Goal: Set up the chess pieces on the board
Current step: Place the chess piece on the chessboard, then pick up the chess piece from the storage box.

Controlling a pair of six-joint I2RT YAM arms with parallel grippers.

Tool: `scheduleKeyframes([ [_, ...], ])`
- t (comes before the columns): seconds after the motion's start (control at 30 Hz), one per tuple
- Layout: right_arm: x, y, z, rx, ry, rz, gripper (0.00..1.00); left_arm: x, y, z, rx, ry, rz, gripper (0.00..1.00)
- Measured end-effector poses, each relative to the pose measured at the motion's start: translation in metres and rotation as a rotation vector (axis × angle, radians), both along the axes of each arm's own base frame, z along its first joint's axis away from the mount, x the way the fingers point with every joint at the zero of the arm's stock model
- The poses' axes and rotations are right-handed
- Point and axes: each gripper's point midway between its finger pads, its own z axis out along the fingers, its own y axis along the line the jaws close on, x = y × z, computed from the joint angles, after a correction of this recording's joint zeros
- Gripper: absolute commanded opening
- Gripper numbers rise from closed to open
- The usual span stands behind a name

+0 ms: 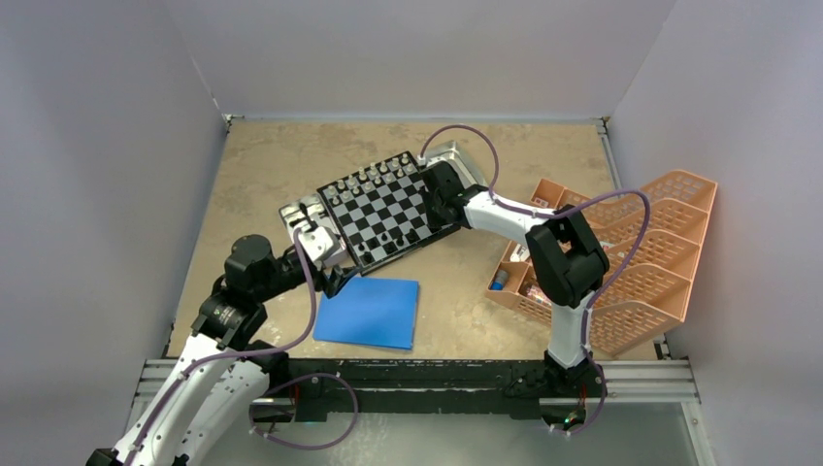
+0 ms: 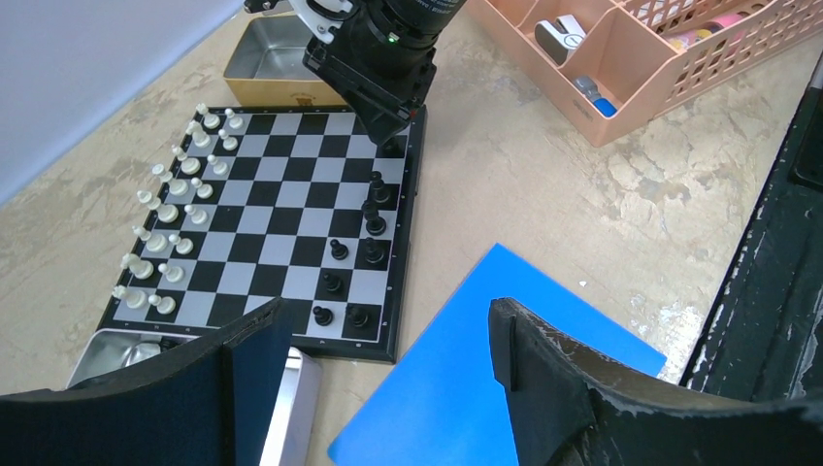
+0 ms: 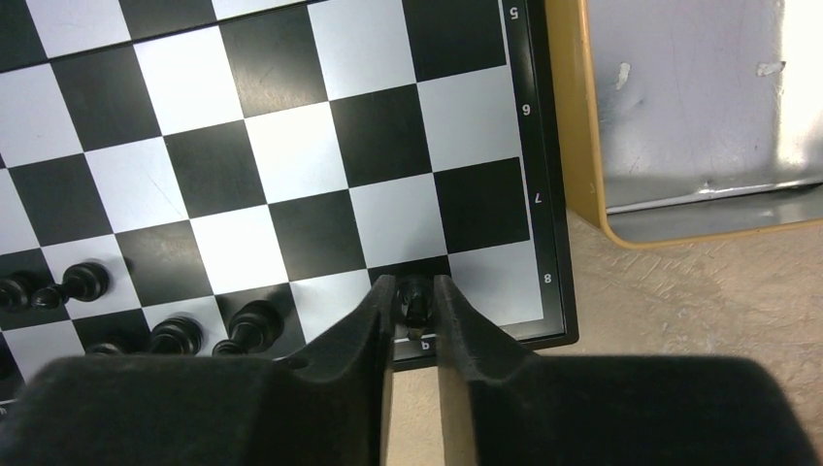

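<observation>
Left hand (image 2: 386,318) released, fingers spread wide, nothing between them. It hovers by the far left corner of the blue sheet (image 2: 485,388) on the tabletop (image 2: 582,204). A metal tray (image 2: 116,351) peeks out beside its left finger, just beside the board's near edge.

Just ahead of the left hand is the board (image 2: 281,228), lying flat and skewed to the table edge. White pieces (image 2: 165,214) stand in two rows along the board edge to this hand's left. Black pieces (image 2: 372,225) stand along the edge to its right, rows only partly filled.

Farther out, the right hand (image 3: 414,291) points down at the board's far black-side corner. It is opening around one black piece (image 3: 416,303) at the dark square second from the corner. Cannot tell if the piece touches the square. Other black ones sit left of its fingers.

A second metal tray (image 3: 679,116) is right of this hand, against the board border. An orange organiser (image 2: 621,58) is off to the right.
</observation>
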Motion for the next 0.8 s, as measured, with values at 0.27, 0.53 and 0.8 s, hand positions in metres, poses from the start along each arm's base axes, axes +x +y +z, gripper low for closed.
scheduleKeyframes([
  [0.27, 0.000, 0.000, 0.002, 0.013, 0.000, -0.020, 0.46, 0.009, 0.005, 0.001, -0.029, 0.056, 0.083, 0.76],
  [0.53, -0.005, -0.003, 0.065, 0.105, -0.114, -0.026, 0.68, 0.046, 0.022, 0.000, -0.096, 0.277, 0.383, 0.77],
  [0.8, -0.024, -0.013, 0.153, 0.291, -0.335, -0.018, 0.77, 0.088, 0.045, -0.037, -0.037, 0.477, 0.640, 0.47],
])
